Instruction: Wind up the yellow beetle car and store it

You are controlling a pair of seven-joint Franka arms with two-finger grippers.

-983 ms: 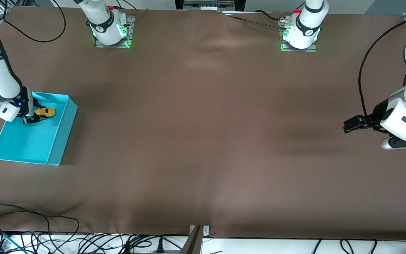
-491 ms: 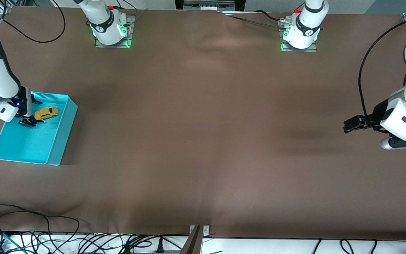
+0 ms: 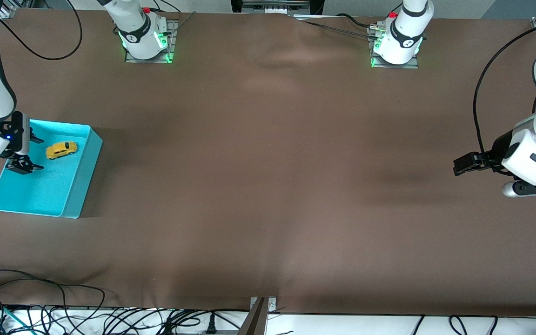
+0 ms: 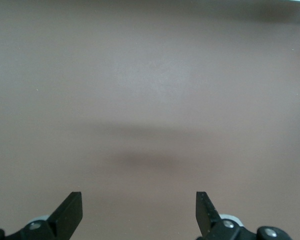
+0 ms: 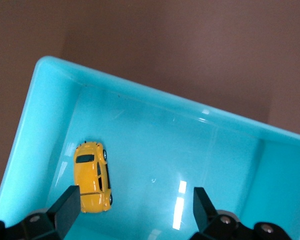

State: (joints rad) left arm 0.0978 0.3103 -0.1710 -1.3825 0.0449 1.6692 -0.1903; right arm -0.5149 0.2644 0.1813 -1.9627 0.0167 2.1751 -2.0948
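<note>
The yellow beetle car (image 3: 61, 150) lies on its wheels inside the teal bin (image 3: 81, 177), in the part of the bin farther from the front camera. It also shows in the right wrist view (image 5: 92, 176) on the bin's floor (image 5: 155, 150). My right gripper (image 3: 27, 152) is open and empty over the bin, beside the car and clear of it; one of its fingertips (image 5: 70, 200) shows next to the car. My left gripper (image 3: 464, 164) is open and empty over bare table at the left arm's end, where it waits.
The bin sits at the right arm's end of the brown table (image 3: 268, 186). Cables (image 3: 40, 298) lie along the table's edge nearest the front camera. The left wrist view shows only bare brown table (image 4: 150, 100).
My right gripper has let go of the car, opened and drawn back and up from it. The car now rests free in the bin. The left arm has not moved.
</note>
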